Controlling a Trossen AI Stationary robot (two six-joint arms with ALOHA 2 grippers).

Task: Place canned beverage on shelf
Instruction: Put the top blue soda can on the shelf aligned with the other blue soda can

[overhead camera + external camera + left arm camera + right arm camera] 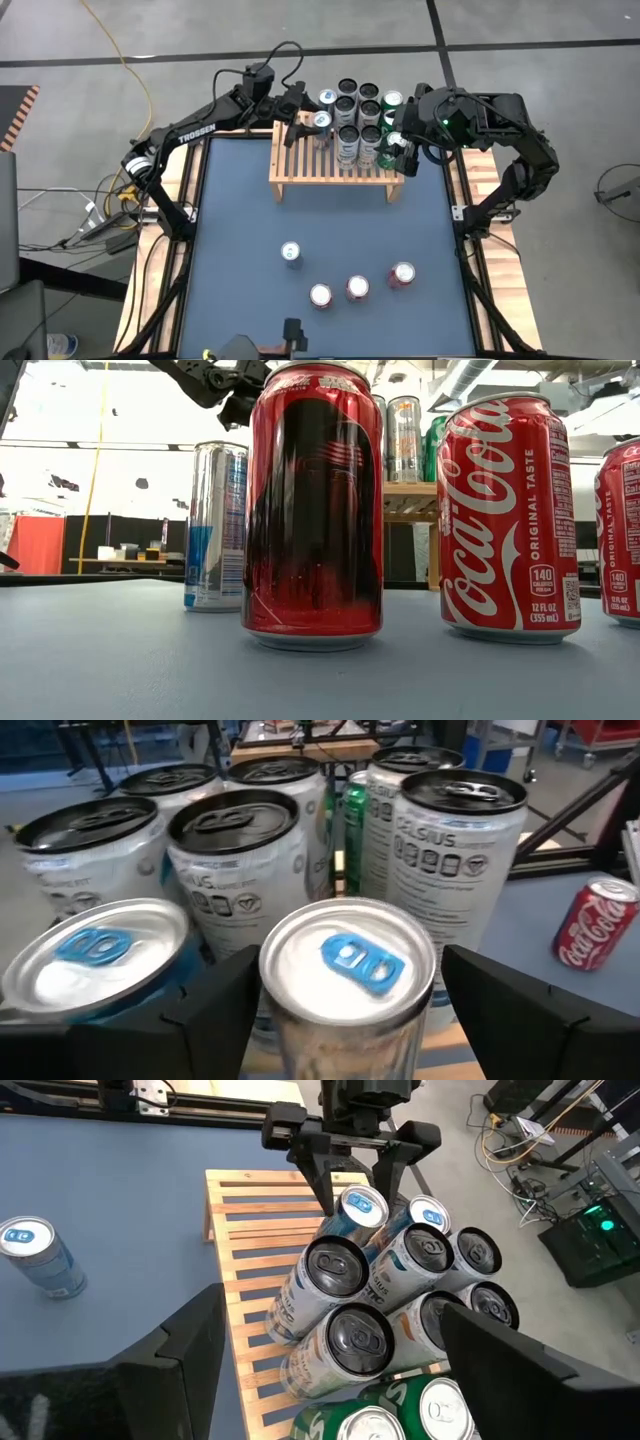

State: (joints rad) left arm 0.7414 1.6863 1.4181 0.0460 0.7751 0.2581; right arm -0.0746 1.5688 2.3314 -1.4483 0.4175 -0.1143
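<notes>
The light-wood shelf (300, 165) stands at the table's far edge. A silver can with a blue tab (345, 970) stands upright on its base on the slats, beside several white, black-topped cans (350, 125) and green ones (390, 103). My left gripper (350, 965) comes in nearly level from the far left. It is open, with one finger on each side of this can (360, 1207) and narrow gaps showing. My right gripper (330, 1305) hangs open above the shelf's right end (398, 150), holding nothing.
A second blue-tabbed can (95, 955) stands right beside the left finger. On the blue table nearer the front stand a blue-and-silver can (291, 253) and three red cans (321, 295), (358, 288), (402, 274). The shelf's near left slats (250, 1230) are bare.
</notes>
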